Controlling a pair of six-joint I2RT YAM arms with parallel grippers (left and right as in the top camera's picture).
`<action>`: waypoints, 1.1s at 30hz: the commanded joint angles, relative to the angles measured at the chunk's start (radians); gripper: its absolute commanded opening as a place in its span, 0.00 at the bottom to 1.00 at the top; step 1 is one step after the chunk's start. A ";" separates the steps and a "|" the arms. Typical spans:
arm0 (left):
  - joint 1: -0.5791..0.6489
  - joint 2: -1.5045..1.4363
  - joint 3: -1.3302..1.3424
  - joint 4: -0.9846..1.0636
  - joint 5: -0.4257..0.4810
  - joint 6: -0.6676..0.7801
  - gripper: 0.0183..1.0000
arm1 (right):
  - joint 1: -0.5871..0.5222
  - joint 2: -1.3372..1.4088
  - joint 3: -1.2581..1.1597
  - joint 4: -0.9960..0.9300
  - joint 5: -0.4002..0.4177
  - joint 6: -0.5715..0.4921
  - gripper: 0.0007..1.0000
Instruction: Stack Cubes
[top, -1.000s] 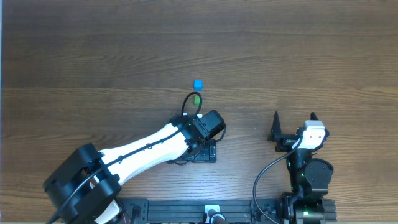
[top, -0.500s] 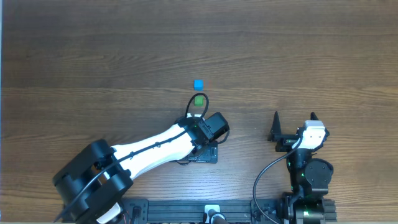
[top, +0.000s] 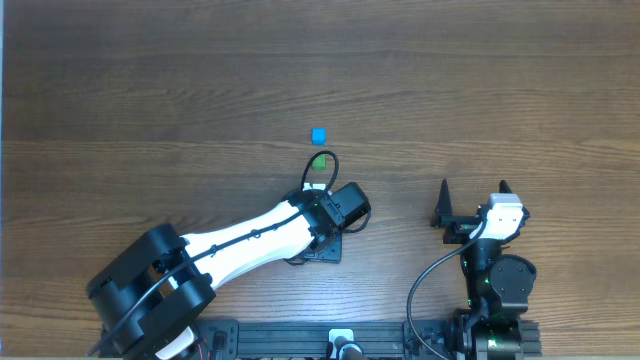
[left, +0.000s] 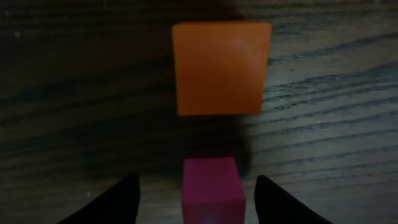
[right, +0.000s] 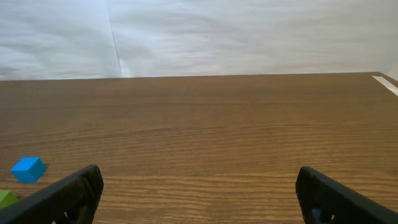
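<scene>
Magenta plastic cube (left: 211, 190) on wooden table (top: 500, 80), between spread fingers of left gripper (left: 196, 193); orange plastic cube (left: 221, 67) just beyond; just shifted slightly, uncovering small green cube (top: 319, 162); lined up for pinch; right gripper (top: 473, 190) parked, spread wide.

The far half of the worktop (top: 450, 70) is left open, and a bare strip is kept between the left arm (top: 250, 240) and the right hand (top: 472, 200). The middle is blocked by the blue cube (top: 318, 136) and green cube (top: 319, 161), set slightly apart. The gap between the left hand's (left: 199, 208) spread fingers is occupied by a magenta cube (left: 212, 190), with an orange cube (left: 221, 67) near it.
</scene>
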 joint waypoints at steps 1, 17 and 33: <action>-0.011 0.008 0.016 0.009 -0.012 0.003 0.54 | 0.006 -0.009 -0.005 -0.001 -0.008 -0.001 0.99; -0.015 0.008 0.016 0.016 -0.011 -0.020 0.23 | 0.006 -0.009 -0.005 -0.001 -0.008 -0.001 0.99; 0.038 0.002 0.280 -0.243 -0.069 0.012 0.02 | 0.006 -0.009 -0.005 -0.001 -0.008 -0.001 0.99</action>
